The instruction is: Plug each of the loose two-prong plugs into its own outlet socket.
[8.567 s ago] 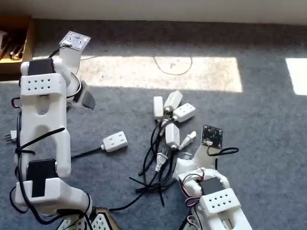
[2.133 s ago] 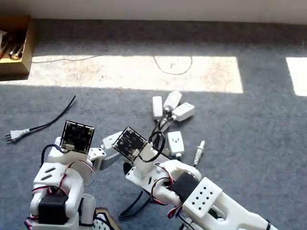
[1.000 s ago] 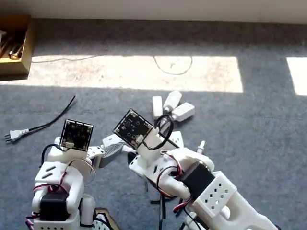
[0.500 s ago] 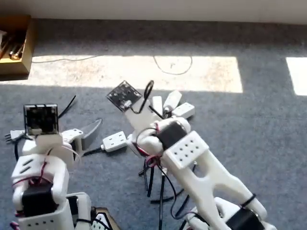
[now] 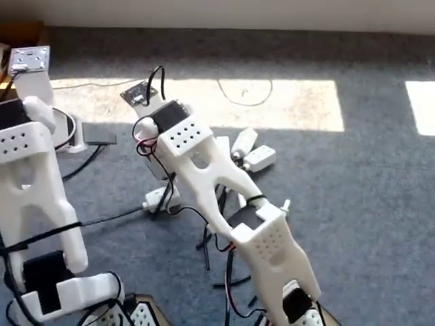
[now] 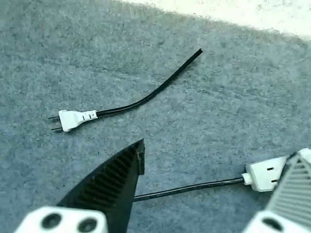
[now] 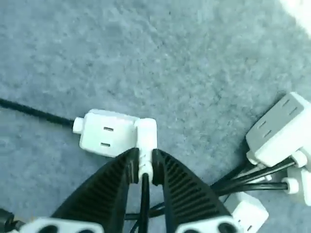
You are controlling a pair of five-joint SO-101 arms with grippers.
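Your right end effector (image 7: 144,156) is clenching the white plug (image 7: 146,131) above the socket block (image 7: 102,133) — line it up before pushing straight, keeping prongs square to its slots.

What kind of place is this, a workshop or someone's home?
Probably the floor of an indoor room; home or lab, I can't tell. There is grey carpet, a sunlit patch as from a window, and a pale wall base behind.

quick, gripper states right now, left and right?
Left gripper: open, holding nothing.
Right gripper: closed on a white plug.
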